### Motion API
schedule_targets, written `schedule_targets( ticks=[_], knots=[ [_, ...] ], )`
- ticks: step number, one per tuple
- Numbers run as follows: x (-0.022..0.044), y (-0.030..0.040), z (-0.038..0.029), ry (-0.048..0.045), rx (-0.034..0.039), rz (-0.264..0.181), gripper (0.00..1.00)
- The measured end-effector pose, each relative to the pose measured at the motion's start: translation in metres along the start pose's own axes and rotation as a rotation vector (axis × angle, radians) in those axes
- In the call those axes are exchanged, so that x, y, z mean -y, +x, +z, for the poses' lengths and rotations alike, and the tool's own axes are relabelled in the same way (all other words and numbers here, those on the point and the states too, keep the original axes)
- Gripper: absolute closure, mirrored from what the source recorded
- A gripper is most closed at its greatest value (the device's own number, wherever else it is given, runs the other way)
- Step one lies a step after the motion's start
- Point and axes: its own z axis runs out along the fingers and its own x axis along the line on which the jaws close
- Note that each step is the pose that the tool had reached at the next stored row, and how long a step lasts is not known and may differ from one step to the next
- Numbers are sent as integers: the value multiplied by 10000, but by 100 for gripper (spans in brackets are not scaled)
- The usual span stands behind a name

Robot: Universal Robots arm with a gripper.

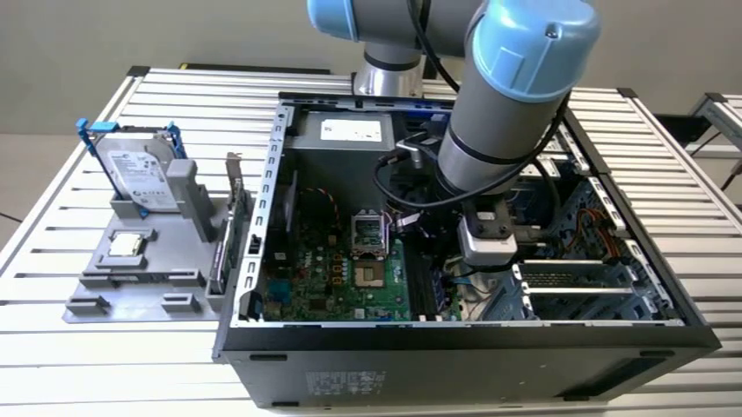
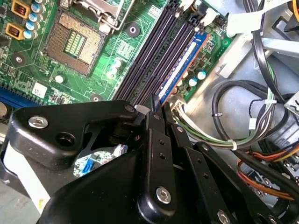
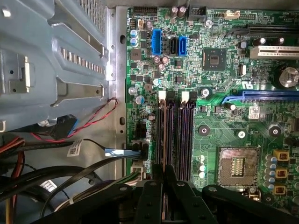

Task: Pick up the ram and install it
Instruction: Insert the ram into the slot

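Note:
The ram [image 2: 181,67] is a thin stick with a bluish face and white labels. It stands on edge in the outermost of the black motherboard slots [image 2: 149,56], the one nearest the cable side. My gripper [image 2: 158,105] sits low over the middle of that slot, and its two black fingertips [image 2: 152,101] are pinched together on the stick's middle. In the first wrist view the gripper [image 3: 164,169] lines up with the same outer slot [image 3: 161,135]. In the exterior view the gripper [image 1: 487,257] reaches down inside the open computer case [image 1: 267,261].
The bare CPU socket [image 2: 74,42] lies beside the slots. Cable bundles [image 2: 243,121] crowd the case floor on the other side. Outside the case, on the exterior view's left, a grey tray [image 1: 87,304] holds a silver drive with blue rails [image 1: 139,169] and an upright card [image 1: 232,226].

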Motion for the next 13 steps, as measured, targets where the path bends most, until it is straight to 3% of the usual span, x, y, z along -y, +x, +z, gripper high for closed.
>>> schedule_targets(
  ticks=[13],
  knots=[
    [42, 21, 4, -3, 0, 0, 100]
  ],
)
